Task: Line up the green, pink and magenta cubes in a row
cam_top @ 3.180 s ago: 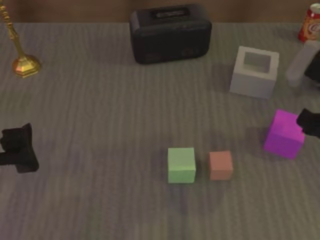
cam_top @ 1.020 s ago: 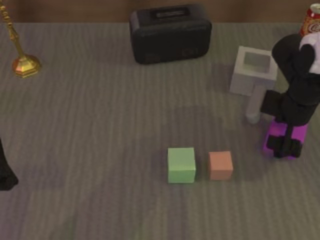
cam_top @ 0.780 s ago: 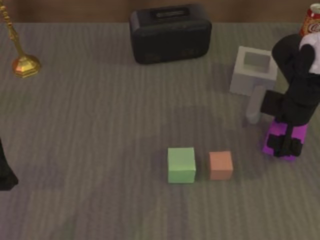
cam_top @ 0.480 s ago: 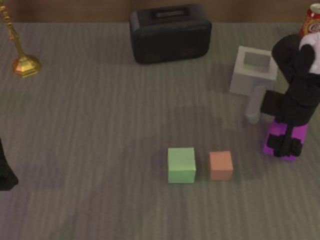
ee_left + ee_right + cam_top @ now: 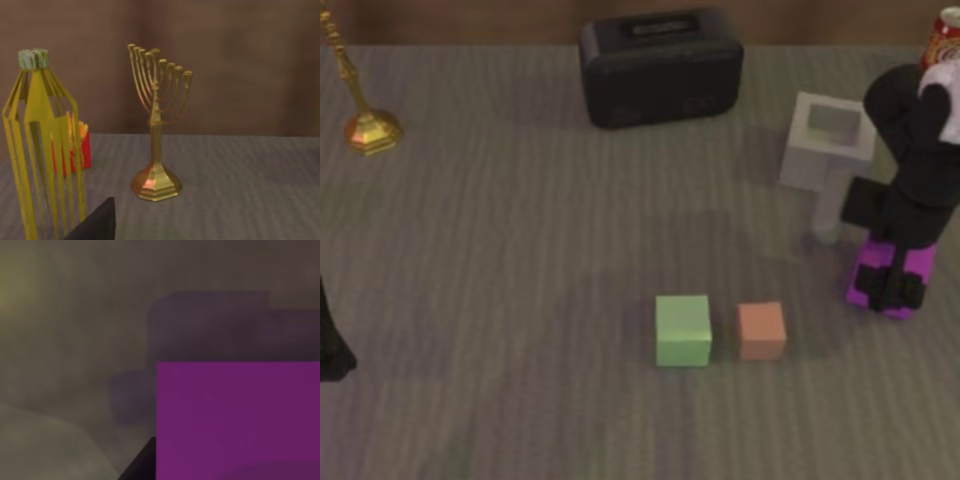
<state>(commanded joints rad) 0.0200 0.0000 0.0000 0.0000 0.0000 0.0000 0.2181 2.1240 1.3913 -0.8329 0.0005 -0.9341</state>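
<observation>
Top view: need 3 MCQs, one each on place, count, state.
1. Where is the magenta cube?
A) left of the green cube
B) right of the pink cube
C) on the radio

2. How many plain solid cubes are on the table?
A) two
B) three
C) five

3. What is the right pincer doing?
A) parked at the table's edge
B) down on the magenta cube
C) hovering over the candelabrum

Key: 1 B, it lies right of the pink cube. 2 B, green cube, pink, magenta. 3 B, its fingers straddle the cube; the left pincer sits at the left edge.
</observation>
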